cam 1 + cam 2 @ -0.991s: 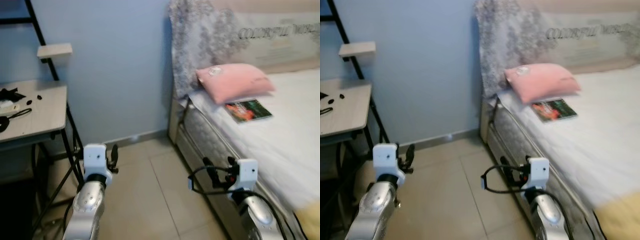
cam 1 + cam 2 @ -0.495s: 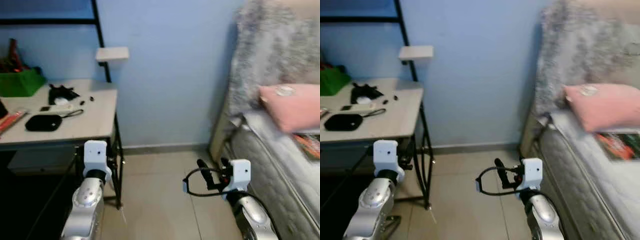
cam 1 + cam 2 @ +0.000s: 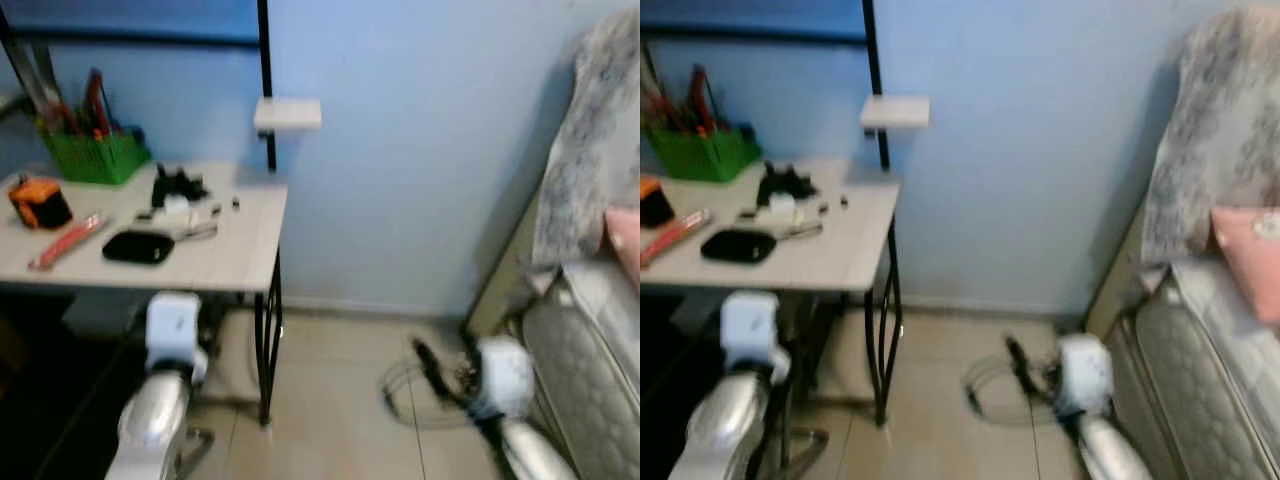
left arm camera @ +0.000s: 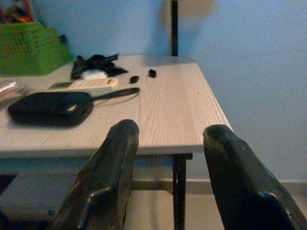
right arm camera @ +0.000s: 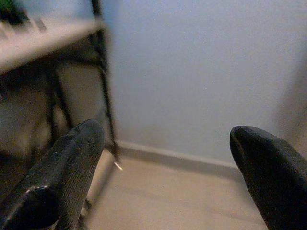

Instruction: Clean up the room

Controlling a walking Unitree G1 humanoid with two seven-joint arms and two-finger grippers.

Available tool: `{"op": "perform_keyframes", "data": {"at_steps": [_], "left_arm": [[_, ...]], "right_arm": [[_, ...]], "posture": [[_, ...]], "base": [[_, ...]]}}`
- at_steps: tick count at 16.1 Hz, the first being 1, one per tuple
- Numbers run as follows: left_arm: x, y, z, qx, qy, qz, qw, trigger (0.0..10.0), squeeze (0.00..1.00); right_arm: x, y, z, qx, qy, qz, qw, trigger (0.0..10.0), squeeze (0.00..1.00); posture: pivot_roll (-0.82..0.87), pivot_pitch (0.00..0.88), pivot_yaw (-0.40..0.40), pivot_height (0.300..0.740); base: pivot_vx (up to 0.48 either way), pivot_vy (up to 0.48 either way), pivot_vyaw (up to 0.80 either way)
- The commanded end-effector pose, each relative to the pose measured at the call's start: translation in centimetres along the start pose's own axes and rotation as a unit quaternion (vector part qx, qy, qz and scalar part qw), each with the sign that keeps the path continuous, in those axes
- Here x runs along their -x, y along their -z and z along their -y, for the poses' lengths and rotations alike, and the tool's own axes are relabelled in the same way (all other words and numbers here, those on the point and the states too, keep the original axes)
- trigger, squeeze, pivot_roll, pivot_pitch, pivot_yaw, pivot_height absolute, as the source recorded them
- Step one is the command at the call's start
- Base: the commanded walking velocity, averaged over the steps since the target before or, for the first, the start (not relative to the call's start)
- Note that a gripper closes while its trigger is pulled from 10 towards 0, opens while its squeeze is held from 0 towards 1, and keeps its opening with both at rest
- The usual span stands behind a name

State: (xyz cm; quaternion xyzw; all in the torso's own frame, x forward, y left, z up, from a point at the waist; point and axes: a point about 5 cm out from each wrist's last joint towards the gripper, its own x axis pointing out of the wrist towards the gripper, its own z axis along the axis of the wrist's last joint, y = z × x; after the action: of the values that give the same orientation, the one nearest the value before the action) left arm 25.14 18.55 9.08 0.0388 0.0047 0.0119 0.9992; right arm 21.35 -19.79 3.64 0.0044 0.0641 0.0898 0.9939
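Head views: blurred; desk (image 3: 230, 262) at 10 o'clock, pouch (image 3: 138, 246) on top, well apart from both claws; bed (image 3: 1200, 370) at 3 o'clock | Left wrist: left gripper (image 4: 168, 143) released, empty, level with desk edge, pouch beyond | Right wrist: right gripper (image 5: 168, 163) spread wide, empty, above floor (image 5: 182, 201)

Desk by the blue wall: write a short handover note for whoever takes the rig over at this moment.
Left gripper: open, empty, level with the desk edge, apart from it.
Right gripper: open, empty, over the tiled floor facing the wall.
On the desk: green basket of tools, orange-and-black object, red stick, black pouch, black tangle, small bits.
Bed with pink pillow on the right.
Done: nothing gripped.
Left: clear the desk clutter.
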Motion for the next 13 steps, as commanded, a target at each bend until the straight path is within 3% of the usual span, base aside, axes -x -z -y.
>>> {"op": "perform_keyframes", "data": {"at_steps": [1, 3, 4, 13], "left_arm": [[-0.1, -1.0, 0.2, 0.024, -0.014, 0.005, 1.0, 10.0, 0.0], [-1.0, -2.6, 1.7, 0.025, 0.02, 0.042, 0.999, 10.0, 0.0], [-0.9, -1.9, 2.0, 0.038, 0.025, 0.023, 0.999, 10.0, 0.0], [-0.9, -1.9, 2.0, 0.038, 0.025, 0.023, 0.999, 10.0, 0.0]], "right_arm": [[0.4, -0.5, 0.2, 0.02, 0.002, 0.012, 1.0, 10.0, 0.0], [0.0, -0.7, -0.1, -0.006, 0.021, 0.02, 1.0, 10.0, 0.0], [-0.6, -1.4, -0.5, -0.02, 0.02, 0.034, 0.999, 10.0, 0.0], [-0.6, -1.4, -0.5, -0.02, 0.02, 0.034, 0.999, 10.0, 0.0]], "posture": [[0.11, 0.0, -0.007, 0.74], [0.11, 0.0, -0.003, 0.74], [0.1, 0.0, 0.0, 0.74], [0.1, 0.0, 0.0, 0.74]], "base": [[0.0, 0.0, 0.0], [0.0, 0.0, 0.0], [0.0, 0.0, 0.0], [0.0, 0.0, 0.0]]}}
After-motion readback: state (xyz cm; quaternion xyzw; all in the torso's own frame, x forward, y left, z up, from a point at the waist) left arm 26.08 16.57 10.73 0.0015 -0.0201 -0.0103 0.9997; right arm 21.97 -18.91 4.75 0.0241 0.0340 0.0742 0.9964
